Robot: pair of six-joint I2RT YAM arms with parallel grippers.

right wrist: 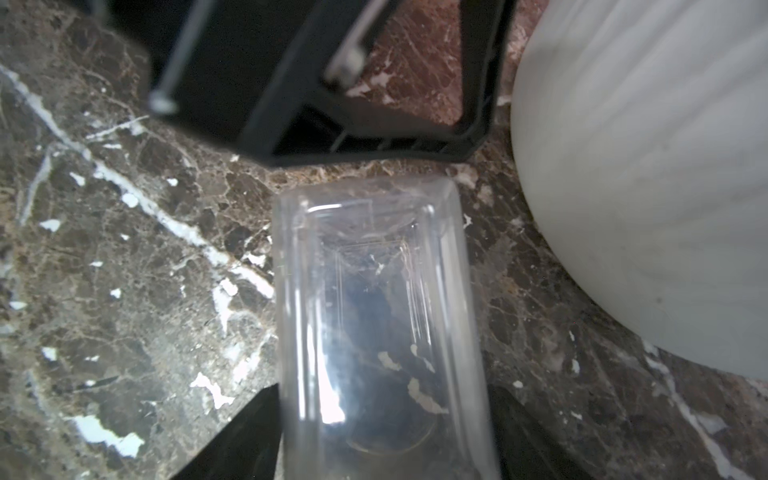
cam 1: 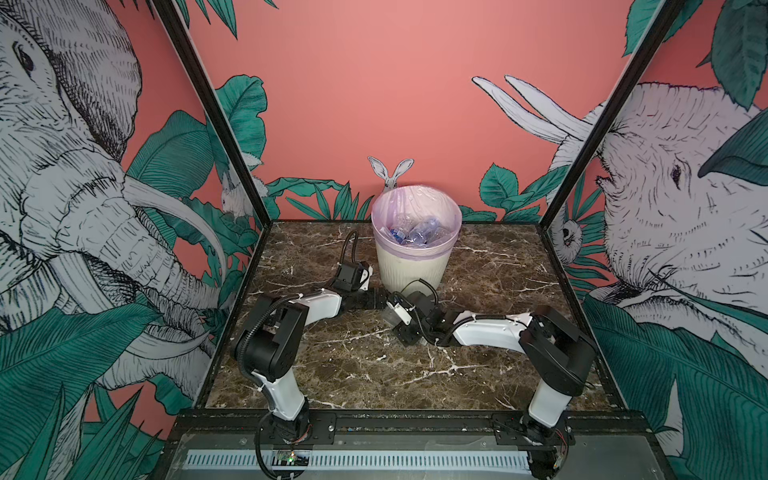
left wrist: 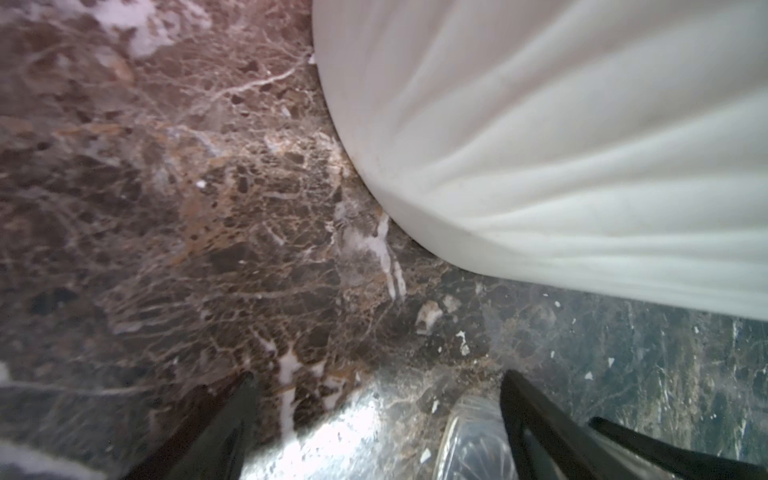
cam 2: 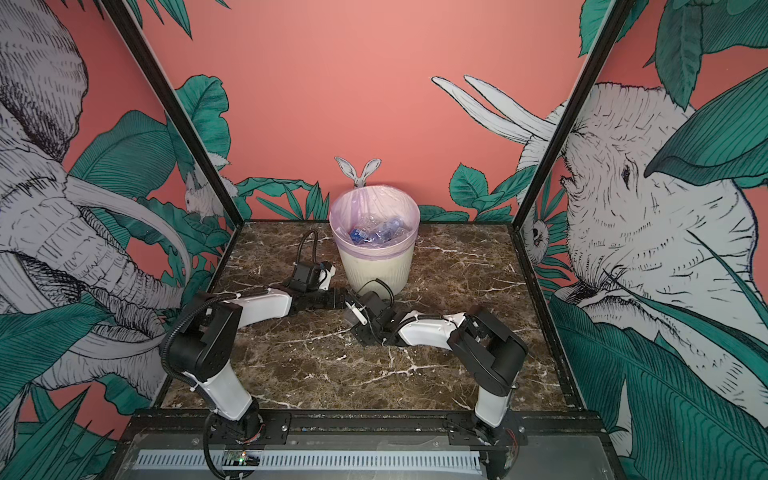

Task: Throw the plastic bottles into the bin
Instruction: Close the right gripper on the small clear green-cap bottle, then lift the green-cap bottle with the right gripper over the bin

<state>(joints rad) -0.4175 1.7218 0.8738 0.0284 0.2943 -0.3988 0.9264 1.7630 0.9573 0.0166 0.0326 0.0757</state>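
Marble table (cam 1: 353, 374), clear squarish bottle (right wrist: 374, 311), cream ribbed lilac-lined bin (cam 1: 411, 270)

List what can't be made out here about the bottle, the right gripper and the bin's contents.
1. The bottle: near end cut off by the frame edge, right wrist view.
2. The right gripper: fingers mostly out of frame there; contact with the bottle unclear.
3. The heaped bottles in the bin: too small and jumbled to count, both top views.
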